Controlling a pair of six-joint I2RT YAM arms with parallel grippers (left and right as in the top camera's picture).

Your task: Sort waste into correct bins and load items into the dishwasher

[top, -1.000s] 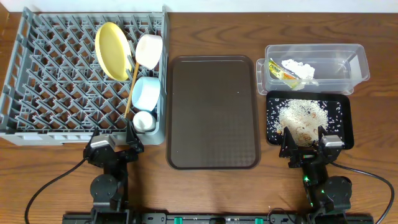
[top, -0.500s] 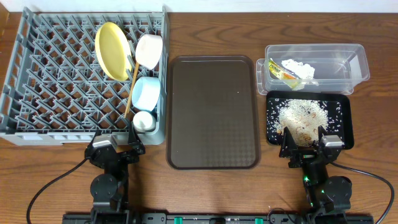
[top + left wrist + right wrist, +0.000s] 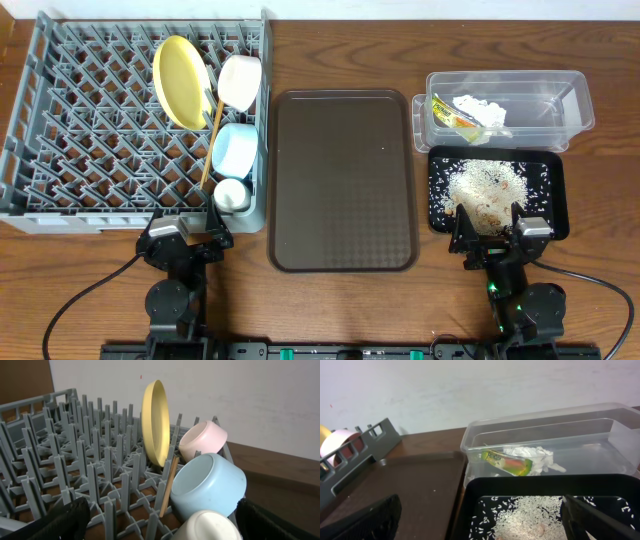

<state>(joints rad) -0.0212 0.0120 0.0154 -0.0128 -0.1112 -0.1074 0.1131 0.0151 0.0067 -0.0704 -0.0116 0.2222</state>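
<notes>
On the tabletop [image 3: 340, 20], the grey dish rack [image 3: 90, 110] holds every item along its right side: the yellow plate [image 3: 178, 82] on edge, the light blue bowl [image 3: 236, 150], the pinkish bowl [image 3: 240, 82], the white cup [image 3: 232, 195] and the chopsticks [image 3: 212, 140]. The brown serving tray [image 3: 342, 180] carries nothing. The clear tub [image 3: 570, 100] contains the tissue [image 3: 482, 110] and the snack wrapper [image 3: 450, 115]; the black tray [image 3: 555, 200] contains the rice scraps [image 3: 485, 185]. My left fingers [image 3: 183, 232] and right fingers [image 3: 490, 232] are spread wide, hold nothing, and sit low at the near edge. I judge sorting and loading complete, so the next move calls only for a check and a clear retreat. I cannot separate the chopsticks into two sticks. My right fingers cover the near edge of the rice, and the left wrist view cuts off the cup.
</notes>
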